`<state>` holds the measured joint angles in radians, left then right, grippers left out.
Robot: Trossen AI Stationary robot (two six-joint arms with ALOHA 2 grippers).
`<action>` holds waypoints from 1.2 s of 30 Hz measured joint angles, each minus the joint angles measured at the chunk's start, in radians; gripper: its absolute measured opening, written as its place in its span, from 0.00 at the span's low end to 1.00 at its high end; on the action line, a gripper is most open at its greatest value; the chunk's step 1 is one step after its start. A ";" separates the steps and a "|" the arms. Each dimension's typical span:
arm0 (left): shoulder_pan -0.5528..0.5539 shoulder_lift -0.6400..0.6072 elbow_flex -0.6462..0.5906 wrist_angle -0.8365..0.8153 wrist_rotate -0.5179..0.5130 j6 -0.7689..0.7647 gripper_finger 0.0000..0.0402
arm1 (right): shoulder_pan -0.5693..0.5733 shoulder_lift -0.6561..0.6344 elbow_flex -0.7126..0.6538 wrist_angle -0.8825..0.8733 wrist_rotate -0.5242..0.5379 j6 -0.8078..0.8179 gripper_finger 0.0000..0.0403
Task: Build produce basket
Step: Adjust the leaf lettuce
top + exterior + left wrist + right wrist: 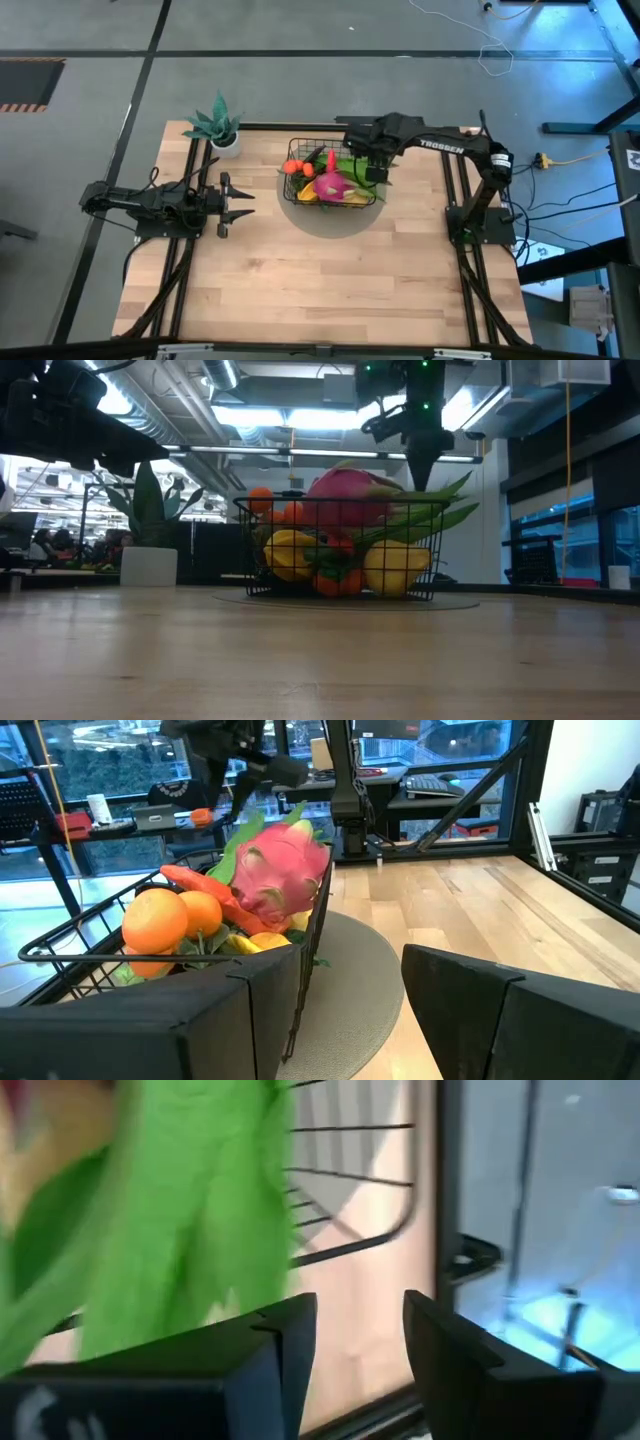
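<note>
- Right gripper [372, 172] hangs over basket [296, 190] edge, fingers apart, empty; prob. just past a drop.
- Fruit [328, 184] piled inside.
- Left gripper [240, 203] waits nearby, fingers apart, empty.

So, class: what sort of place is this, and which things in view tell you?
Probably a robotics lab or workshop: a wooden table carrying two robot arms, exposed ceiling ducts overhead, and desks with monitors behind.

Black wire basket [340, 550] on pale wood table [330, 280].
</note>
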<state>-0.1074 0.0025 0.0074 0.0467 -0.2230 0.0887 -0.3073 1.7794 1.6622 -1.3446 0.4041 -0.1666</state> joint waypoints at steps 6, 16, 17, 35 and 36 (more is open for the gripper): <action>0.000 0.000 0.000 0.000 0.000 0.000 0.43 | -0.005 0.000 0.037 0.010 -0.003 -0.001 0.35; 0.000 0.000 0.000 0.000 0.000 0.000 0.43 | -0.010 -0.001 0.029 -0.049 -0.377 0.077 0.35; 0.000 0.000 0.000 0.000 0.000 0.000 0.43 | -0.010 -0.001 0.019 -0.052 -0.377 0.077 0.35; 0.000 0.000 0.000 0.000 0.000 0.000 0.43 | -0.010 0.000 -0.095 -0.041 -0.523 0.080 0.35; 0.000 0.000 0.000 0.000 0.000 -0.001 0.43 | -0.009 0.000 -0.092 -0.039 -0.526 0.079 0.35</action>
<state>-0.1071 0.0026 0.0074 0.0467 -0.2228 0.0881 -0.3167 1.7790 1.5704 -1.3833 -0.1220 -0.0872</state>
